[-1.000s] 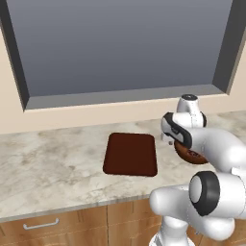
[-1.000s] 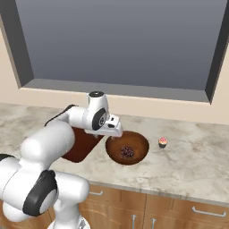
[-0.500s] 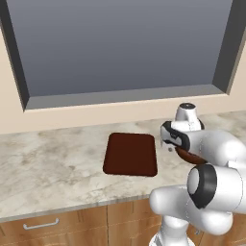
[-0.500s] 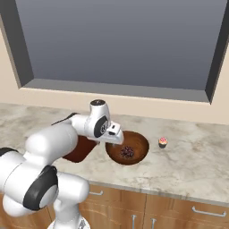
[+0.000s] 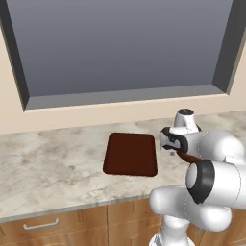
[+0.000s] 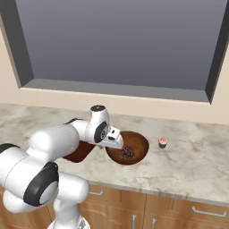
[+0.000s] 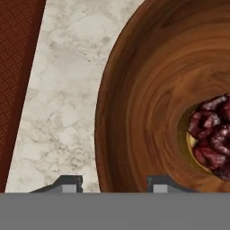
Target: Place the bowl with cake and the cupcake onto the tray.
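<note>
Gripper (image 7: 112,184) fingers straddle the bowl with cake's (image 6: 134,145) left rim, grip unclear; tray (image 5: 130,153) beside bowl, cupcake (image 6: 163,142) opposite, on marble counter (image 6: 197,161).

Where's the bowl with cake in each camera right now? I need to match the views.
Left base view: a sliver of the bowl with cake behind the arm, right of the tray.
Right base view: centre, beside the gripper.
Hand view: right half.
Shared landmark: the tray.
</note>
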Controlling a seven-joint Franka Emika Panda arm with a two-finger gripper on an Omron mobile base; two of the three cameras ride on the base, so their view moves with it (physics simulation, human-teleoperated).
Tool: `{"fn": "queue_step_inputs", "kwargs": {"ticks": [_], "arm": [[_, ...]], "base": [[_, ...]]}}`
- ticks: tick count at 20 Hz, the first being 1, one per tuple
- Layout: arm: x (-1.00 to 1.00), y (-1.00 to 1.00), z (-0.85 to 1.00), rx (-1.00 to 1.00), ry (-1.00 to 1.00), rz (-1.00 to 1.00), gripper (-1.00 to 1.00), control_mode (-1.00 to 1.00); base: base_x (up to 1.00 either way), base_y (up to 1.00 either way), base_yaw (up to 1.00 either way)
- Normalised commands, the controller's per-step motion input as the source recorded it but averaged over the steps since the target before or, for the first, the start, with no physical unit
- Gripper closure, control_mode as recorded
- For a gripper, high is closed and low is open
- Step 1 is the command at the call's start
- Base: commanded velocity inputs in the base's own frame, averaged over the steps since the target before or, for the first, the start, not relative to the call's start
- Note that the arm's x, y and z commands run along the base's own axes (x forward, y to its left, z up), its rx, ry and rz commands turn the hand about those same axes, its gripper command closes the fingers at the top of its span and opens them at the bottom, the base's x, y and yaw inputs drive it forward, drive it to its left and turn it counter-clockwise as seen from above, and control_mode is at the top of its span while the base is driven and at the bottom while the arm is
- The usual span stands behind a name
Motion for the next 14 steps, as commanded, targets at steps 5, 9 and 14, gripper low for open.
{"fn": "queue_step_inputs", "kwargs": {"ticks": [5,9,14], "arm": [[0.02,0.22,0.45,-0.07,-0.06,-0.04,1.0,-1.0],[0.13,0.55,0.9,-0.23,-0.13,0.05,1.0,-1.0],[0.53,0.56,0.35,-0.17,-0.07,0.06,1.0,-1.0]], "base": [[0.0,0.0,0.0],[0.0,0.0,0.0],[0.0,0.0,0.0]]}}
